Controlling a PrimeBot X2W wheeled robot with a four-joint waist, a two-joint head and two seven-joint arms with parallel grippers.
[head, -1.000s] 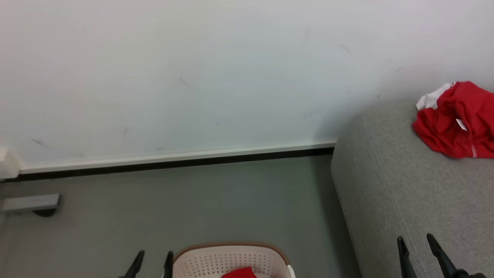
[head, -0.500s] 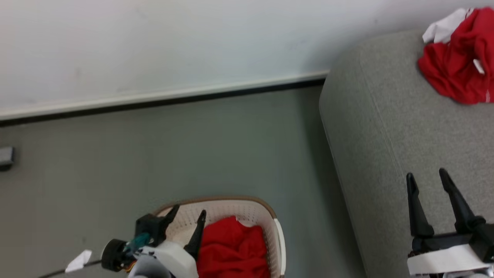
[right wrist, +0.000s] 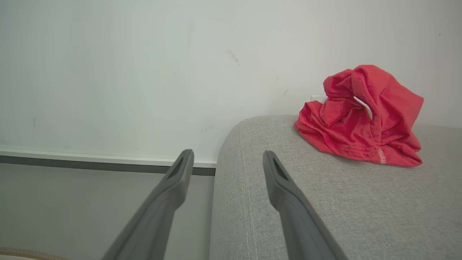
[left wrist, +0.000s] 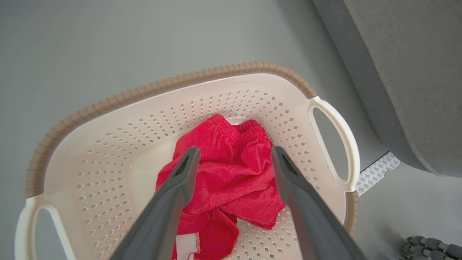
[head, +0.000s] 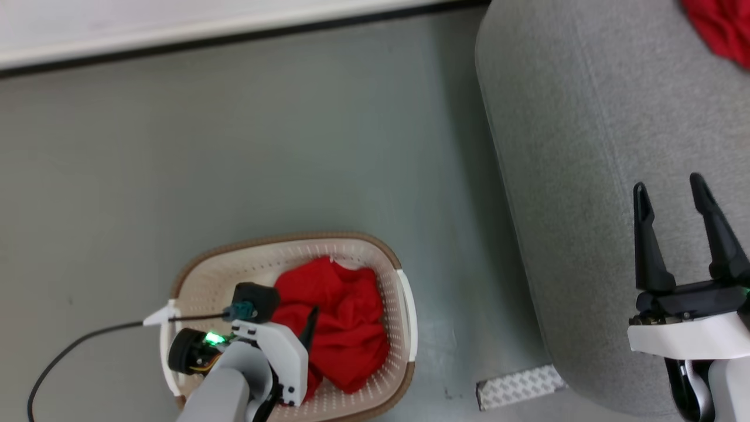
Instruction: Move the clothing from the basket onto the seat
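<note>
The cream basket (head: 211,281) with its brown rim stands on the floor at lower left. A crumpled red garment (head: 345,328) lies inside it, also seen from above (left wrist: 231,180). My left gripper (left wrist: 235,151) is open and points down into the basket, its fingers apart over the garment. I cannot tell whether they touch the fabric. The grey seat (head: 586,146) fills the right side. A second red garment (right wrist: 361,115) sits on its far part by the wall. My right gripper (head: 668,183) hangs open over the seat's near edge, holding nothing.
Grey floor (head: 234,146) lies between the basket and the white baseboard (head: 176,41). A patterned white strip (head: 518,384) lies on the floor at the foot of the seat. A black cable (head: 70,351) trails left from my left wrist.
The head camera has tilted down, bringing the whole basket into view. My left gripper has come over the basket and now points down at the red garment. My right gripper stays open.
</note>
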